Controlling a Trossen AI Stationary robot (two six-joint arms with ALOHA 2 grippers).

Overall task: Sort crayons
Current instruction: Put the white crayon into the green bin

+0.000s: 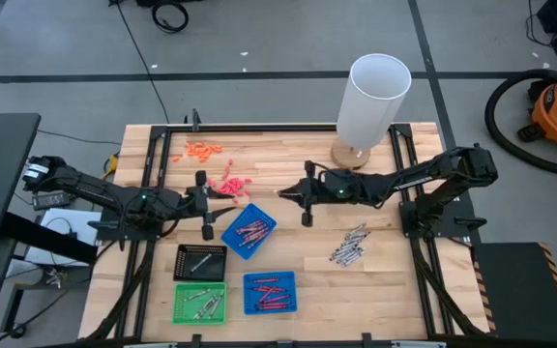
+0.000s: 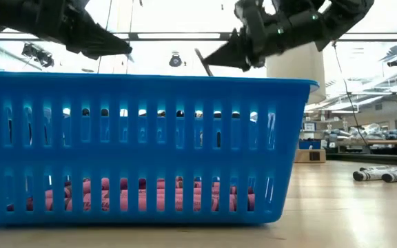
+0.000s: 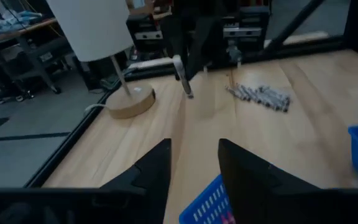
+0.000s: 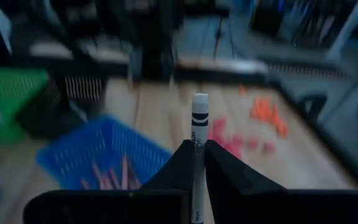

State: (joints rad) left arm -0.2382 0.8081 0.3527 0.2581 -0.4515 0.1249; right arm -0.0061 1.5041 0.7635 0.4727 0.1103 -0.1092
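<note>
My right gripper hangs above the table's middle, pointing toward the left edge, shut on a grey-silver crayon. My left gripper faces it from the left, open and with nothing between its fingers, over the far corner of a blue tray that holds red crayons. A pile of grey crayons lies on the wood to the right. A second blue tray with red crayons, a green tray with grey ones and a black tray stand near the front edge. My right gripper pinches the grey crayon's shaft between its two fingers, which come nearly level from the table's right and lie across it. The crayon stands roughly upright, its wrapped end sticking up above the fingers. It is lifted clear of the table.
A white cylinder on a round wooden foot stands at the far edge behind my right arm. Pink bits and orange bits lie at the far left. Dark frame rails run along both sides.
</note>
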